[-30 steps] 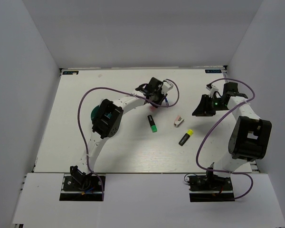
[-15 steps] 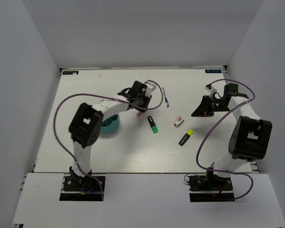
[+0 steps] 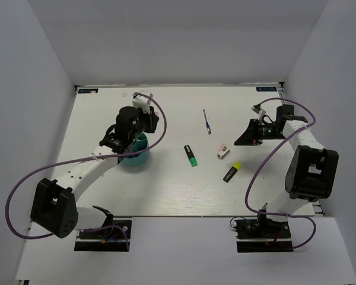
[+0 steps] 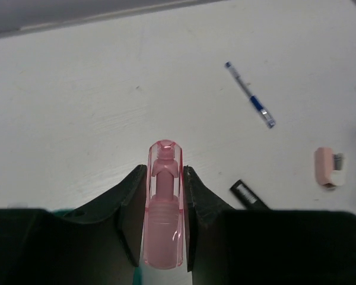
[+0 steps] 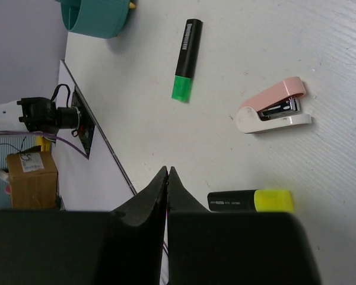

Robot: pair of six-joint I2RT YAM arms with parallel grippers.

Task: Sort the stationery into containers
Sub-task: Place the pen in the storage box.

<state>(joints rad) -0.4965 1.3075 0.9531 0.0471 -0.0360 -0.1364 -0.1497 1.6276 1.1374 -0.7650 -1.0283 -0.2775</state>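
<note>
My left gripper [image 3: 154, 117] is shut on a translucent pink eraser [image 4: 164, 208], which stands upright between the jaws [image 4: 164, 173]. It hangs over the far rim of the round teal organiser [image 3: 136, 158]. A blue pen [image 3: 207, 122], a black-green highlighter [image 3: 191, 155], a small white-pink piece [image 3: 223, 151] and a black-yellow highlighter [image 3: 231, 172] lie on the table. My right gripper [image 3: 247, 137] is shut and empty [image 5: 168, 172], right of the white-pink piece [image 5: 274, 113] and above the black-yellow highlighter [image 5: 252, 200]. No mint-green marker shows.
The white table [image 3: 166, 190] is walled at the back and both sides. The left arm's purple cable [image 3: 160, 119] loops above the organiser. The organiser [image 5: 98, 18] and the black-green highlighter [image 5: 187, 59] show in the right wrist view. The pen [image 4: 250, 95] shows in the left wrist view.
My left arm has swung from the table's middle back to the left, carrying the pink eraser, and now stands over the organiser. The right gripper has barely moved.
</note>
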